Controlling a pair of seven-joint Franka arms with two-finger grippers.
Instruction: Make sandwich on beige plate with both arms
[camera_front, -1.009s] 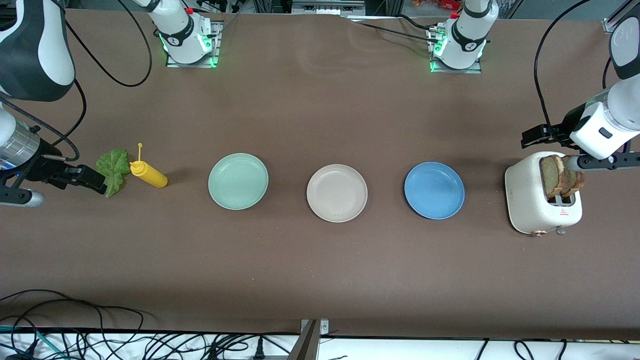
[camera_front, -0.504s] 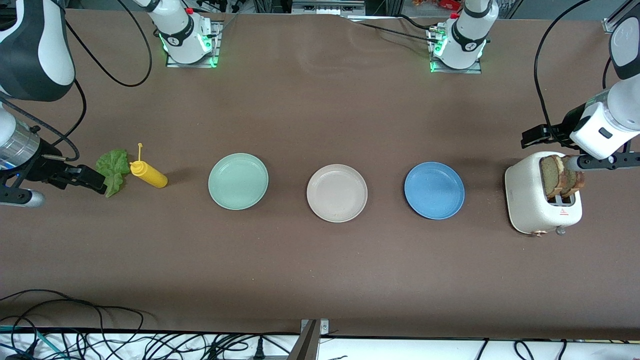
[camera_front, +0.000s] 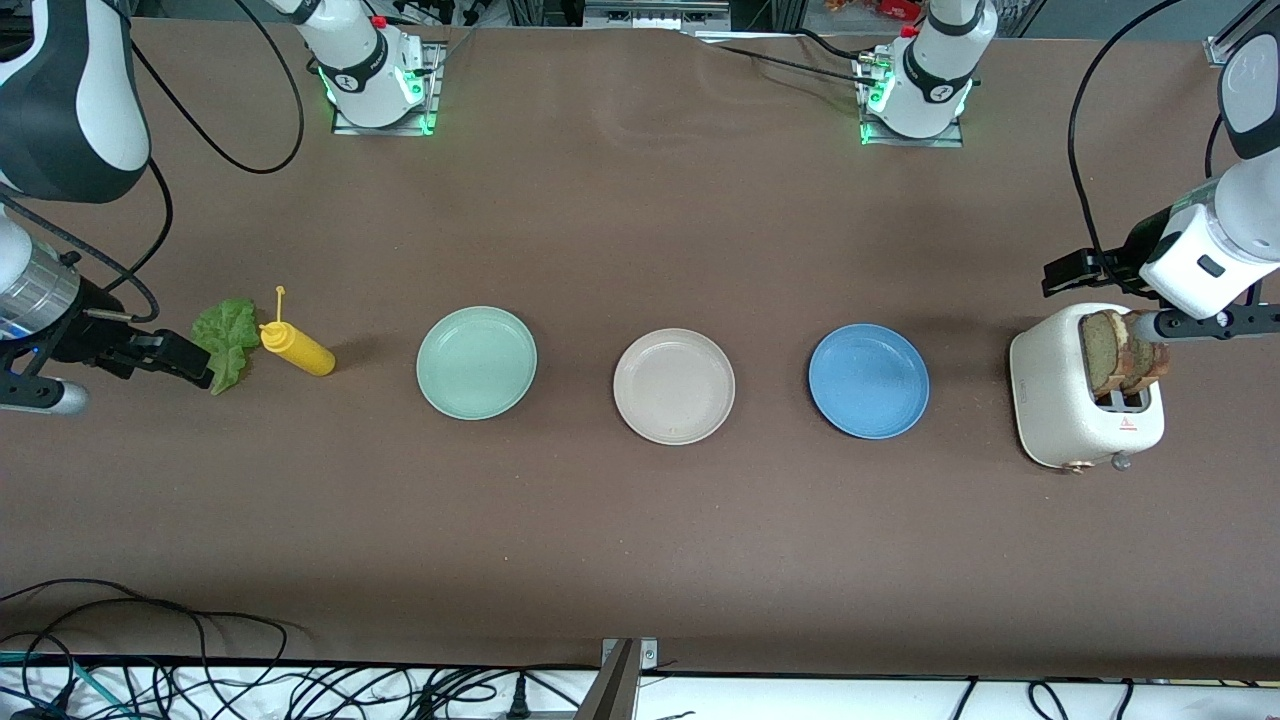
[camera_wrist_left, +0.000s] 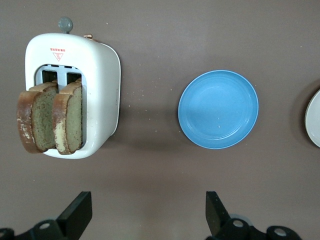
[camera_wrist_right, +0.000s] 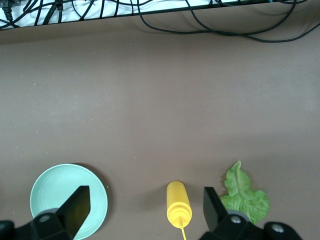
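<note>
I see a matte brown tabletop (camera_front: 640, 560), cables along its near edge, smooth round beige plate (camera_front: 674, 386) mid-table, bread slices (camera_front: 1122, 352) upright in a glossy white toaster (camera_front: 1070, 410), ruffled lettuce (camera_front: 226, 340), left tool (camera_wrist_left: 145, 212) and right tool (camera_wrist_right: 142, 210) both spread wide, empty.

1. Toaster (camera_wrist_left: 75, 92): a small red triangle sign with a line of red print beside it on the top, above the slots at the upper left of the left wrist view; the letters are too small to read.
2. No other text can be read.
</note>
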